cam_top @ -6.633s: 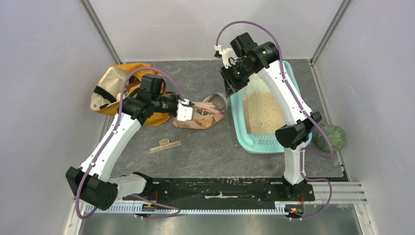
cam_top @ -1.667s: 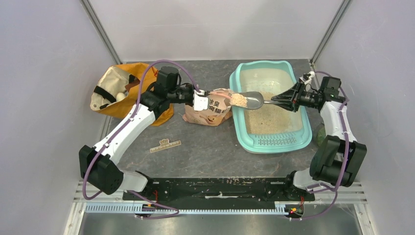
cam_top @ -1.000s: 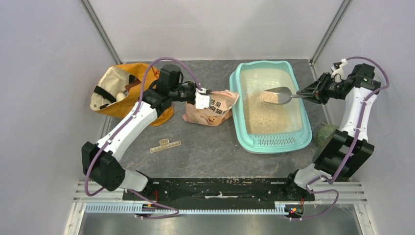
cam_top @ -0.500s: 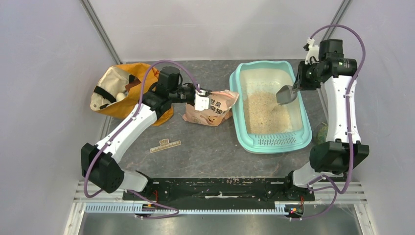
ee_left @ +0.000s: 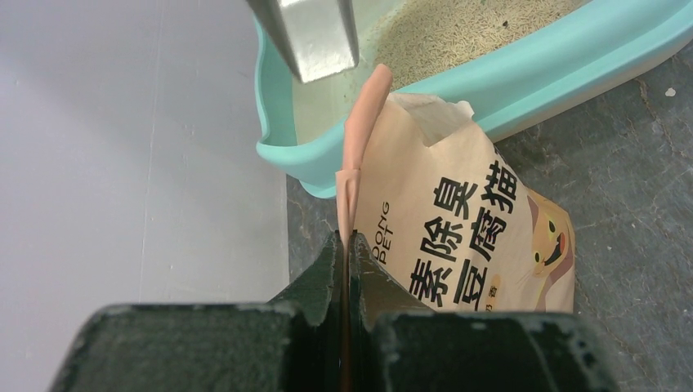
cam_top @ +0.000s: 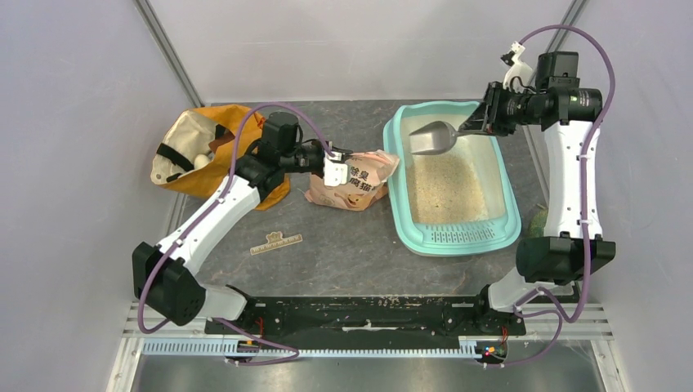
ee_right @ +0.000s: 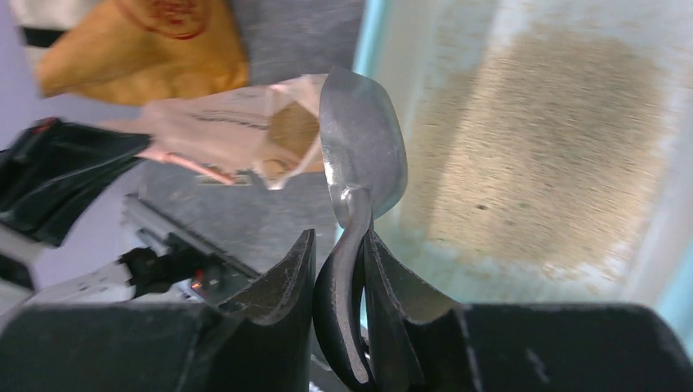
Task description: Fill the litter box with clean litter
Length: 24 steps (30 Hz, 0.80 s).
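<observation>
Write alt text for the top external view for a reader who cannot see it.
The right pincer holds a silver scoop over the far end of a teal litter box partly covered with beige litter. The left pincer grips the top edge of a pink pouch left of the box, with an orange bag farther left.

rectangular plastic litter box [cam_top: 394,200]: teal-green rim — cream inside
granular clean litter [cam_top: 445,188]: pale beige-tan
printed paper pouch [cam_top: 347,186]: peach-pink, black characters
metal scoop [cam_top: 433,139]: silver
fabric bag [cam_top: 192,139]: orange — black straps
</observation>
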{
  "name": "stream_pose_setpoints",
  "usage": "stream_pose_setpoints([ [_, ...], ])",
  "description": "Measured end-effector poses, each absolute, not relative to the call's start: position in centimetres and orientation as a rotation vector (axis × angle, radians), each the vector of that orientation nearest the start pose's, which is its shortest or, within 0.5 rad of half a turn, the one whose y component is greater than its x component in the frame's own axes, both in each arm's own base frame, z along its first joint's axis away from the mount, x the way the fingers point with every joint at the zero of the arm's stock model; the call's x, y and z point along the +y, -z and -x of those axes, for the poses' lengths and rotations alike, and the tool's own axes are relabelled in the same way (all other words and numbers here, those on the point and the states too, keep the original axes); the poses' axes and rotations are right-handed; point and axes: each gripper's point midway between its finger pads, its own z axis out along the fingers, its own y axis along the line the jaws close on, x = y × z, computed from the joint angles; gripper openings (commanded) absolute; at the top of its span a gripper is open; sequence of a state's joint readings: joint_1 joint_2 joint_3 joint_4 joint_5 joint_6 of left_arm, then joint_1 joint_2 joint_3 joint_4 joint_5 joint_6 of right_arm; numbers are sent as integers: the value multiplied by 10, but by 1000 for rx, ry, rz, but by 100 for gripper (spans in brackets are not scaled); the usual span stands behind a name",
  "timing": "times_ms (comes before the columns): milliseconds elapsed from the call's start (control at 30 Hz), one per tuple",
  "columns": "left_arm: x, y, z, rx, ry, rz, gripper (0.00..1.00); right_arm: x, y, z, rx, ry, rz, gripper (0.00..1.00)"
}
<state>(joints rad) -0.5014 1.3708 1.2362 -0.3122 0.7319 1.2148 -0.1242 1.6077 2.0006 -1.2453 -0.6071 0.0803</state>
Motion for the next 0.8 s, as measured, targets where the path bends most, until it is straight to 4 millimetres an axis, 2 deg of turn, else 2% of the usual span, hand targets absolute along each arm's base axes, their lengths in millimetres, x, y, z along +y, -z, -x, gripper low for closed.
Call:
stream_pose_setpoints([
  [167,-279,-288,-326,872,254,-1693,2,95,-347,-351,2291,-925,90,0],
  [400,-278,-288,-325,874,256,-1694,2,128,-343,-347,2295,-1020,176,0],
  [500,-278,-287,-324,874,257,-1694,2,138,-337,-345,2314,-1012,221,0],
  [633,-278,-287,-324,874,257,-1694,2,154,-316,-341,2381,-959,323,0],
  [800,-279,-287,-324,872,259,-1695,2,163,-293,-342,2465,-866,413,0],
])
